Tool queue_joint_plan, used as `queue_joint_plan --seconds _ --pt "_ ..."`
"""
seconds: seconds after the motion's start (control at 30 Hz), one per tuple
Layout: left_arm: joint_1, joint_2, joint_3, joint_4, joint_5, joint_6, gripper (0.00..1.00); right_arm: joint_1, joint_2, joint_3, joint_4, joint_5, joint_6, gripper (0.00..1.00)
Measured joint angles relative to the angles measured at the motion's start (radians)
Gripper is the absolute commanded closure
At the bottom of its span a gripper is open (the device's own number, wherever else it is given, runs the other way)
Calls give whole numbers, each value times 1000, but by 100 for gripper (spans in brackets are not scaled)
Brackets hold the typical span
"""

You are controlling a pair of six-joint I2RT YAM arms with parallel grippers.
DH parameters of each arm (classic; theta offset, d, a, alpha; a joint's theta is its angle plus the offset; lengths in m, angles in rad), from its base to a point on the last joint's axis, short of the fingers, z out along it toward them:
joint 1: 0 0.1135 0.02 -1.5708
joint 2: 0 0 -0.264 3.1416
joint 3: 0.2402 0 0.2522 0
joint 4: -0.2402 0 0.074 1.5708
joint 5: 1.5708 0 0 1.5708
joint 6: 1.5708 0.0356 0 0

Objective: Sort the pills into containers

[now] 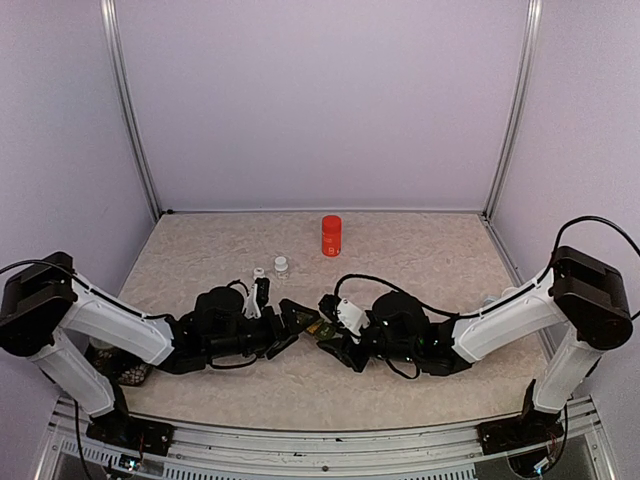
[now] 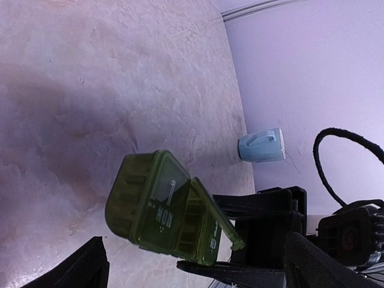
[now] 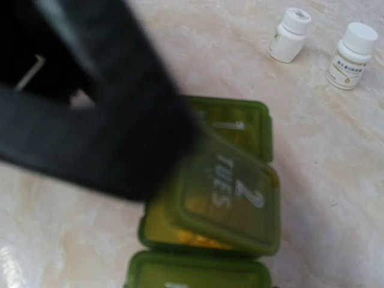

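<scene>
My left gripper (image 1: pixel 294 328) is spread as wide as it goes and has hold of nothing. In its wrist view the fingers (image 2: pixel 81 271) sit in the lower corners, and the containers (image 2: pixel 153 207) are low in the frame between and beyond them. My right gripper (image 1: pixel 332 336) is partly closed on the far end of the containers (I judge this from the dark bars above and below that end, since the contact itself is mostly hidden). Seen from above, all of this is at the centre of the table (image 1: pixel 420 250).

My worry is that one-ended hold. A nudge from my left fingers could twist the containers. The middle lid (image 3: pixel 231 201), marked 2, is ajar and could flap or let contents slide out if things tilt.

In the right wrist view the long axis runs top to bottom. The lids face the camera, with compartment 1 uppermost.
</scene>
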Motion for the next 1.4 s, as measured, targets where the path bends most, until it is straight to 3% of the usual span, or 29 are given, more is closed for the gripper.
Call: queue_joint_plan --seconds 0.17,0.63,1.17,1.33,1.4 --pt "4 34 29 34 8 -7 3 6 -3 0 -4 0 4 63" --pt "7 91 39 130 35 -32 43 7 -25 0 -7 39 9 62" --pt "8 100 40 139 29 -31 78 6 -39 16 -11 48 35 62" --pt "8 100 41 138 28 -30 80 6 -40 21 -24 45 47 62" --pt "8 100 42 138 26 -29 69 5 -40 26 -36 42 55 62"
